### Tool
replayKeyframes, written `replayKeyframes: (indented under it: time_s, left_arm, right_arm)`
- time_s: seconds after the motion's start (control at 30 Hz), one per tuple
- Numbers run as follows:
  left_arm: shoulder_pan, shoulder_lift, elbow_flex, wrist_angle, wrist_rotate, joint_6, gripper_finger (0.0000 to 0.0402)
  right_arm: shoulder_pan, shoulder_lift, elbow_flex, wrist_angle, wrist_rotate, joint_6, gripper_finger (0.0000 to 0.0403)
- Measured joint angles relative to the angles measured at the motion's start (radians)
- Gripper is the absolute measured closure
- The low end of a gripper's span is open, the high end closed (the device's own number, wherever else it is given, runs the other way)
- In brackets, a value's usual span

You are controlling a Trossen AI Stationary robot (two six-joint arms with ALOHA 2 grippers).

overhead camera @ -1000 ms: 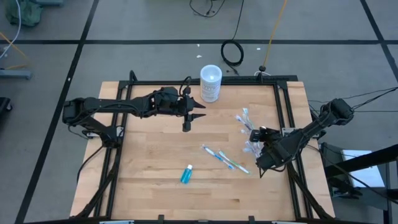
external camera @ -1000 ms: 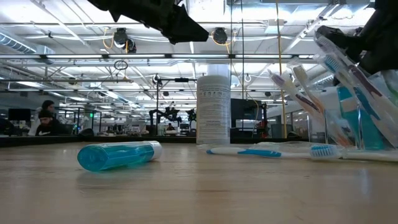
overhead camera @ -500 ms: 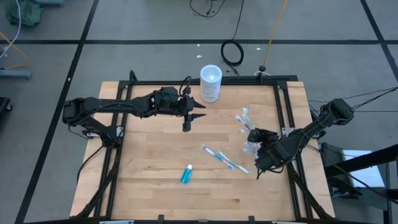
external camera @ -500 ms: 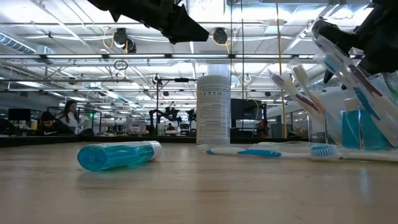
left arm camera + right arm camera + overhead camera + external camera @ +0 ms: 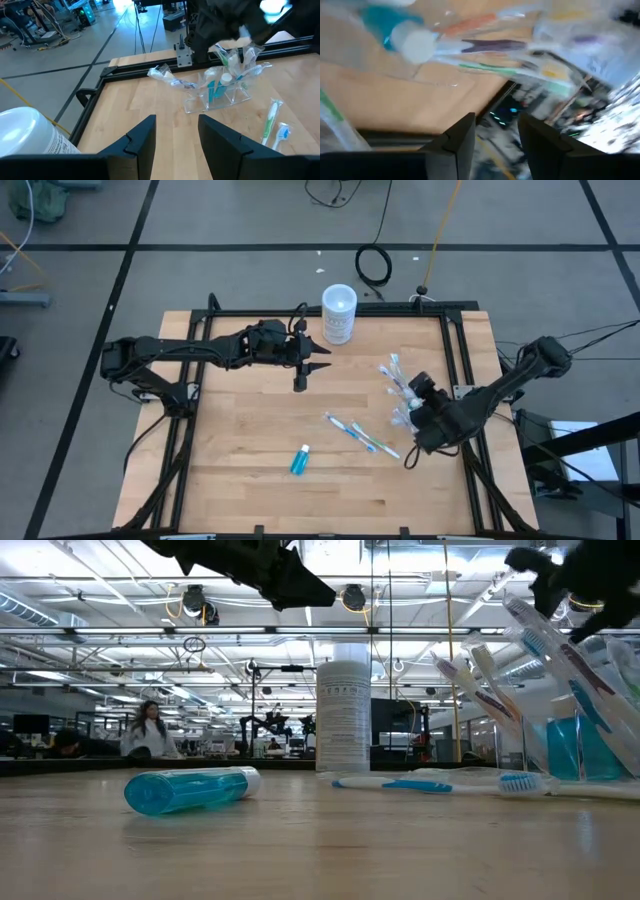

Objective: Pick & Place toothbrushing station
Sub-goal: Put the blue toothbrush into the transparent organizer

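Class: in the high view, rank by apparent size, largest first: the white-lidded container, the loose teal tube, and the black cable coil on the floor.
1. White-lidded container.
2. Black cable coil, which looks close to the container, so this order is unsure; it also lies lower, on the floor.
3. Loose teal tube, plainly the smallest.

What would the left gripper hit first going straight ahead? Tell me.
Probably the clear cup of toothbrushes. The left gripper, open, points across bare wood at it, with nothing between; depth is uncertain.
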Motion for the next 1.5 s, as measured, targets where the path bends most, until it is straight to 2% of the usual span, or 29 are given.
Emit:
replayKeyframes:
  time_s: [0.2,0.33,0.5,0.67,0.83,0.93,1.07,1.17,1.37,1.5]
  left_arm:
    - [0.000,0.000,0.000,0.000,0.000,-0.001,0.0249]
    - [-0.001,0.000,0.000,0.000,0.027,-0.016,0.0249]
    - [-0.017,0.000,0.000,-0.048,0.089,-0.055,0.0249]
    - [-0.050,0.000,0.000,-0.120,0.122,-0.056,0.0249]
    - [-0.107,0.005,0.000,-0.200,0.122,-0.067,0.0249]
    - [-0.159,0.013,0.000,-0.190,0.124,-0.081,0.0249]
    - [-0.237,0.044,0.001,-0.134,0.089,-0.084,0.0249]
    - [-0.285,0.099,0.001,-0.037,0.030,-0.078,0.0249]
    - [-0.329,0.277,0.002,0.191,-0.068,-0.096,0.0249]
    - [-0.330,0.399,0.065,0.199,-0.040,-0.084,0.0249]
  right_arm:
    - [0.000,-0.082,0.124,0.043,-0.017,0.171,0.0266]
    - [0.000,-0.138,0.161,0.233,-0.015,0.187,0.0261]
    - [-0.001,-0.189,0.133,0.689,-0.015,0.180,0.0255]
    - [-0.025,-0.196,0.038,1.225,-0.017,0.131,0.0254]
    - [-0.067,-0.187,-0.112,1.659,-0.015,-0.075,0.0245]
    - [-0.112,-0.188,-0.231,1.923,-0.014,-0.172,0.0234]
    - [-0.179,-0.188,-0.393,2.214,-0.014,-0.209,0.0213]
    - [-0.214,-0.190,-0.459,2.343,-0.015,-0.256,0.0196]
    - [-0.223,-0.218,-0.470,2.428,-0.048,-0.284,0.0177]
    - [-0.227,-0.225,-0.469,2.419,-0.042,-0.288,0.0178]
